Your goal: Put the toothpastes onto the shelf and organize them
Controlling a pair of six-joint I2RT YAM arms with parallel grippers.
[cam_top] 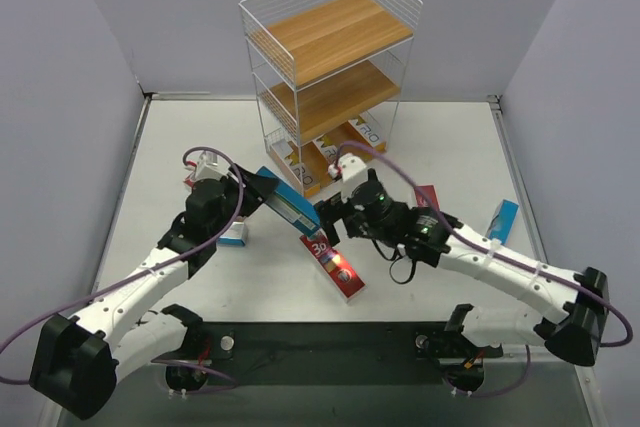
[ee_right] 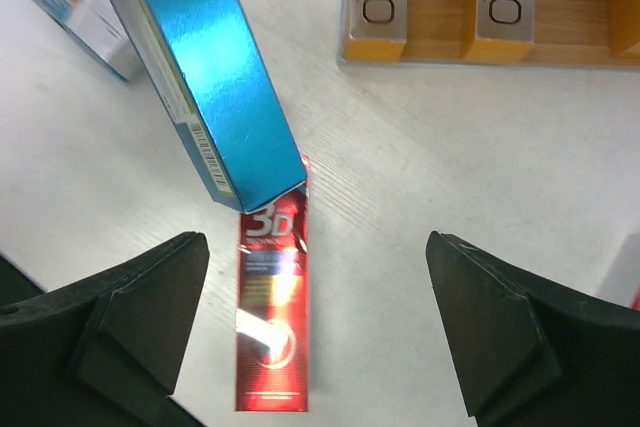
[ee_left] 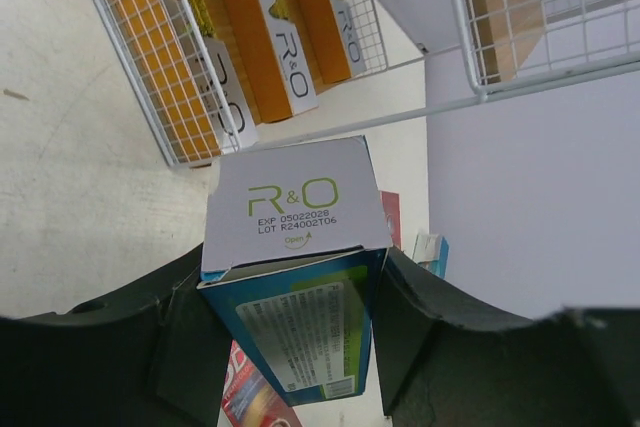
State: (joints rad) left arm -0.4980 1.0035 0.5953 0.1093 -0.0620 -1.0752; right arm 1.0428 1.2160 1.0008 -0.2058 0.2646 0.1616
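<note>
My left gripper (cam_top: 260,191) is shut on a blue toothpaste carton (cam_top: 287,206), held tilted above the table in front of the shelf (cam_top: 330,35). In the left wrist view, the carton (ee_left: 295,209) shows its white "R&O" end flap, and both fingers of the gripper (ee_left: 296,342) press its sides. My right gripper (cam_top: 328,222) stands open (ee_right: 320,332) over a red "3D" toothpaste (ee_right: 272,307) lying flat on the table (cam_top: 335,265). The blue carton's far end (ee_right: 205,77) hangs just above the red one's top. Orange-and-white toothpastes (cam_top: 335,152) lie on the shelf's bottom board.
Loose cartons lie around: a teal-and-white one (cam_top: 232,235) by the left arm, a red one (cam_top: 191,175) behind it, another red one (cam_top: 428,195) and a blue one (cam_top: 502,219) beside the right arm. The shelf's two upper boards are bare.
</note>
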